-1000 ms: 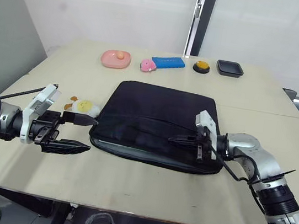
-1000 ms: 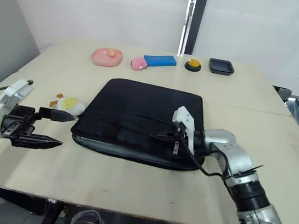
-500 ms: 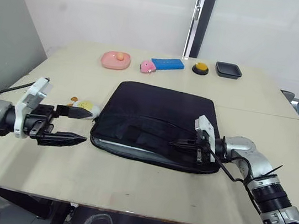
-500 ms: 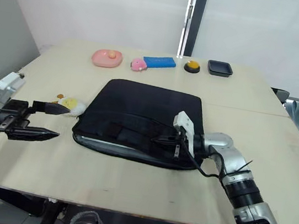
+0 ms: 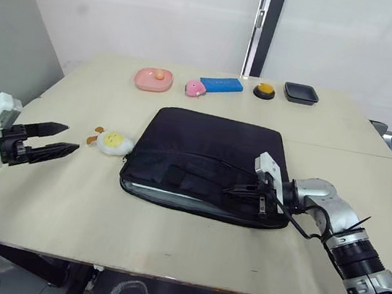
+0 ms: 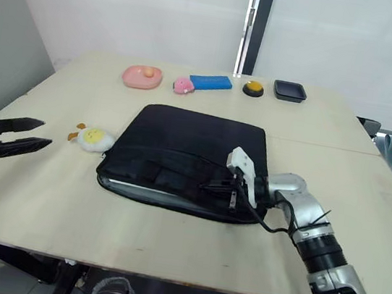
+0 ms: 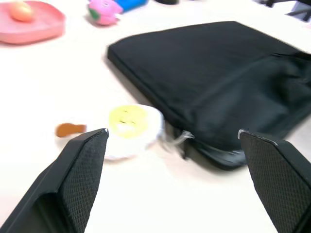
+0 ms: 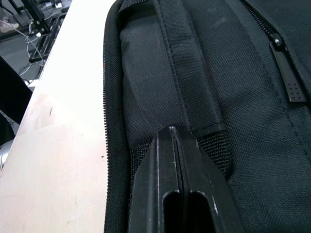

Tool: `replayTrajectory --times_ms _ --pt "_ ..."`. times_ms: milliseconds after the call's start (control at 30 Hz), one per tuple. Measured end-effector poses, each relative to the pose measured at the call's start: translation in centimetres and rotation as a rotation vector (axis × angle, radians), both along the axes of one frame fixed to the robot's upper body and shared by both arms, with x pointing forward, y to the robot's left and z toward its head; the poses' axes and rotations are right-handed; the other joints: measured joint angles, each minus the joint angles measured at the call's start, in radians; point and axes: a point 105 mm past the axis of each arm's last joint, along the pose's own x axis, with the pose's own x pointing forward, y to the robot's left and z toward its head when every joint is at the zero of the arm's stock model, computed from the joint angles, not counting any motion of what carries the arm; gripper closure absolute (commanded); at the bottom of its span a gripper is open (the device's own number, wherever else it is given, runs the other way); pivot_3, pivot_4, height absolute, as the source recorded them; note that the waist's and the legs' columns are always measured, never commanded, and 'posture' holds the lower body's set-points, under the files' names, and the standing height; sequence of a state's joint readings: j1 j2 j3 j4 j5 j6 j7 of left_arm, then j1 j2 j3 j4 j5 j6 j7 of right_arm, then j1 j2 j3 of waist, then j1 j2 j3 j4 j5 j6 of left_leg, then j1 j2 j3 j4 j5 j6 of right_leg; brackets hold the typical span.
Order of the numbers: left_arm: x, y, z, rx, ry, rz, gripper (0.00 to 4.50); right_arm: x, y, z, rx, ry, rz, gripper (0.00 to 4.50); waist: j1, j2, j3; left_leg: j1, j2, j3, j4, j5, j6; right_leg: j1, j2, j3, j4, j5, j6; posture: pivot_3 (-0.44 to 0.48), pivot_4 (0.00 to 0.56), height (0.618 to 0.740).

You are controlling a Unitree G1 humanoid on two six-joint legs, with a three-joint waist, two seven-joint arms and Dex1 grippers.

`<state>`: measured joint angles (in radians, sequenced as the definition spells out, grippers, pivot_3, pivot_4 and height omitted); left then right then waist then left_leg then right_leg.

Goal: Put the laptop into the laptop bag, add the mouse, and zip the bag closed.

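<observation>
Since the earlier frames the left gripper point(image 5: 64, 139) has drawn back from the laptop bag point(image 5: 209, 156) toward the robot's left edge of the bench point(image 5: 168, 238); the right gripper point(image 5: 237, 190) has stayed at the bag's near right portion, and the bag itself lies where it lay.

Left jaws: apart, the two black fingers point(image 7: 80, 167) spread wide with nothing between them, held above the bare bench and pointing toward the bag. Just beyond their tips lies a white-and-yellow duck-like toy point(image 5: 113, 142), resting on the bench close beside the bag's left edge; in the left wrist view the toy point(image 7: 129, 125) appears between the spread fingers but clear of both.

Right jaws: together, the two fingers pressed flat against each other, their shared tip point(image 8: 171, 133) lying on the black fabric at a strap handle point(image 8: 182, 77) of the bag. Whether any fabric is pinched between them cannot be told. Beside the tip runs the zipper edge point(image 8: 105, 97), and a zipper pull point(image 8: 286, 73) lies on the front pocket to the other side.

The laptop bag lies flat at the middle of the bench. Its near long edge gapes slightly, and a thin pale strip point(image 5: 157, 189) shows in the gap; what the strip is cannot be told.

Well beyond both grippers, along the far side of the bench, stand a pink dish point(image 5: 152, 78), a pink toy point(image 5: 193, 86) touching a blue box point(image 5: 221, 83), an orange button point(image 5: 264, 88) and a small black tray point(image 5: 301, 92).
</observation>
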<state>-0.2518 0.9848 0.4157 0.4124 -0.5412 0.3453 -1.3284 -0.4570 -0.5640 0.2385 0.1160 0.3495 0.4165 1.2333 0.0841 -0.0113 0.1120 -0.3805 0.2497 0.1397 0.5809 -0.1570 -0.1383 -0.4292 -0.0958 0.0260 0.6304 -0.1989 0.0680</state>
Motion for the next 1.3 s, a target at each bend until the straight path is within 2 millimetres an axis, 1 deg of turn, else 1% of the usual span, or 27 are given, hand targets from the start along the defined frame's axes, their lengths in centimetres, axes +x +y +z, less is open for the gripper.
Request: replayTrajectory --times_ms 67,100,133,200,333,400,433,467,567,600,733,867,900,967,1033,1100,1233,1300 --pt "1.5 -0.4 -0.6 0.002 -0.024 0.023 0.0 -0.1 0.0 0.0 -0.003 -0.001 0.0 4.49 0.002 0.0 0.0 0.0 0.0 0.0 0.0 0.0 0.0 0.0 0.0 0.0 0.0 0.0 0.0 0.0 0.15 0.74" --pt "2.7 -0.7 -1.0 0.001 -0.031 0.049 0.0 -0.2 -0.1 0.0 -0.005 0.0 -0.004 4.49 0.005 0.0 0.0 0.0 0.0 -0.001 0.0 0.0 0.0 0.0 0.0 -0.001 0.0 0.0 0.0 0.0 0.15 0.74" --pt "3.9 -1.0 -1.5 0.004 -0.027 0.07 0.0 -0.3 0.0 0.0 -0.008 -0.001 -0.004 4.49 0.007 0.0 0.0 -0.001 0.0 -0.001 0.0 0.0 0.0 0.0 0.0 -0.001 0.0 0.0 0.0 0.0 0.15 0.74" --pt "5.6 -1.4 -2.5 0.022 0.01 0.091 0.0 -0.6 0.1 -0.1 -0.008 -0.001 -0.003 4.49 0.007 -0.001 -0.001 -0.001 0.0 -0.001 0.0 0.0 0.0 0.0 0.0 -0.001 0.0 0.0 0.0 0.0 0.15 0.74" --pt "7.7 -1.7 -3.0 0.036 0.052 0.122 0.0 -1.1 0.3 -0.1 -0.008 -0.002 -0.008 4.49 0.002 -0.002 -0.001 -0.003 0.0 -0.001 -0.001 0.0 0.0 -0.001 0.0 -0.001 -0.002 0.0 0.0 0.0 0.15 0.74" --pt "8.1 -2.0 -3.1 0.055 0.07 0.11 0.0 -1.4 0.3 -0.1 -0.004 -0.002 -0.017 4.49 0.003 -0.002 -0.001 -0.003 0.0 -0.001 -0.003 0.0 -0.001 -0.001 0.0 -0.001 -0.004 0.0 0.0 0.0 0.15 0.74" --pt "8.2 -2.3 -3.5 0.069 0.092 0.096 0.0 -1.4 0.2 -0.1 -0.003 -0.002 -0.025 4.49 0.005 -0.002 -0.001 -0.003 0.0 -0.001 -0.003 0.0 -0.001 -0.001 0.0 -0.001 -0.005 0.0 0.0 0.0 0.15 0.74" --pt "8.3 -2.6 -4.1 0.076 0.115 0.085 0.25 -1.5 0.2 -0.1 -0.002 -0.003 -0.031 4.5 0.006 -0.002 -0.001 -0.003 0.0 -0.001 -0.003 0.0 -0.001 -0.001 0.0 -0.001 -0.005 0.0 0.0 0.0 0.15 0.74" --pt "8.0 -3.0 -6.2 0.099 0.198 0.071 1.2 -1.7 0.1 -0.1 0.002 -0.003 -0.047 4.5 0.008 -0.002 -0.001 -0.003 0.0 -0.001 -0.003 0.0 -0.001 -0.001 0.0 -0.002 -0.005 0.0 0.0 0.0 0.15 0.74" --pt "7.9 -3.0 -6.5 0.108 0.21 0.069 1.53 -1.8 0.1 -0.1 0.003 0.001 -0.05 4.5 0.008 -0.002 -0.001 -0.003 0.0 -0.001 -0.003 0.0 -0.001 -0.001 0.0 -0.002 -0.005 0.0 0.0 0.0 0.15 0.74" --pt "7.8 -3.0 -6.7 0.164 0.21 0.047 3.0 -1.9 0.1 -0.1 0.002 0.004 -0.06 4.5 0.009 -0.002 -0.001 -0.002 0.0 -0.001 -0.003 0.0 -0.001 0.0 0.0 -0.002 -0.005 0.0 0.0 0.0 0.15 0.74" --pt "7.8 -3.2 -6.6 0.162 0.205 0.029 4.39 -1.9 0.1 -0.1 0.001 0.002 -0.061 4.5 0.008 -0.002 -0.001 -0.002 0.0 -0.001 -0.003 0.0 -0.001 0.0 0.0 -0.001 -0.005 0.0 0.0 0.0 0.15 0.74" --pt "7.8 -3.3 -6.6 0.161 0.204 0.022 4.46 -1.9 0.1 -0.1 0.001 0.002 -0.062 4.5 0.008 -0.002 -0.001 -0.002 0.0 -0.001 -0.004 0.0 -0.001 0.0 0.0 -0.001 -0.005 0.0 0.0 0.0 0.15 0.74" --pt "7.6 -3.6 -6.5 0.163 0.203 -0.004 4.46 -1.9 0.2 -0.1 0.0 0.001 -0.062 4.5 0.007 -0.002 -0.001 -0.002 0.0 -0.001 -0.004 -0.001 -0.002 0.0 0.0 -0.001 -0.005 0.0 0.0 0.0 0.15 0.74" --pt "6.9 -3.8 -6.6 0.167 0.212 -0.039 4.46 -1.8 0.2 -0.1 -0.001 -0.001 -0.063 4.5 0.005 -0.002 -0.001 -0.002 0.0 -0.001 -0.004 -0.001 -0.002 0.0 0.0 -0.001 -0.005 0.0 0.0 0.0 0.15 0.74" --pt "5.4 -3.5 -6.7 0.185 0.233 -0.087 4.46 -1.8 0.5 -0.1 -0.001 -0.007 -0.059 4.5 -0.003 -0.001 -0.001 -0.002 0.0 0.0 -0.006 -0.001 -0.002 0.0 0.0 -0.001 -0.006 0.0 0.0 0.0 0.15 0.74" --pt "1.6 -1.8 -6.6 0.248 0.294 -0.126 4.46 -1.4 0.8 -0.4 -0.006 -0.018 -0.063 4.5 -0.016 -0.001 0.0 -0.001 0.0 0.0 -0.008 -0.001 -0.002 -0.001 0.0 -0.001 -0.008 0.0 0.0 0.0 0.15 0.74" --pt "-0.1 -1.5 -6.5 0.262 0.322 -0.143 4.46 -1.1 0.9 -0.4 -0.008 -0.023 -0.07 4.5 -0.018 0.0 0.0 -0.001 0.0 0.0 -0.007 -0.001 -0.002 0.0 0.0 -0.001 -0.008 0.0 0.0 0.0 0.15 0.74"
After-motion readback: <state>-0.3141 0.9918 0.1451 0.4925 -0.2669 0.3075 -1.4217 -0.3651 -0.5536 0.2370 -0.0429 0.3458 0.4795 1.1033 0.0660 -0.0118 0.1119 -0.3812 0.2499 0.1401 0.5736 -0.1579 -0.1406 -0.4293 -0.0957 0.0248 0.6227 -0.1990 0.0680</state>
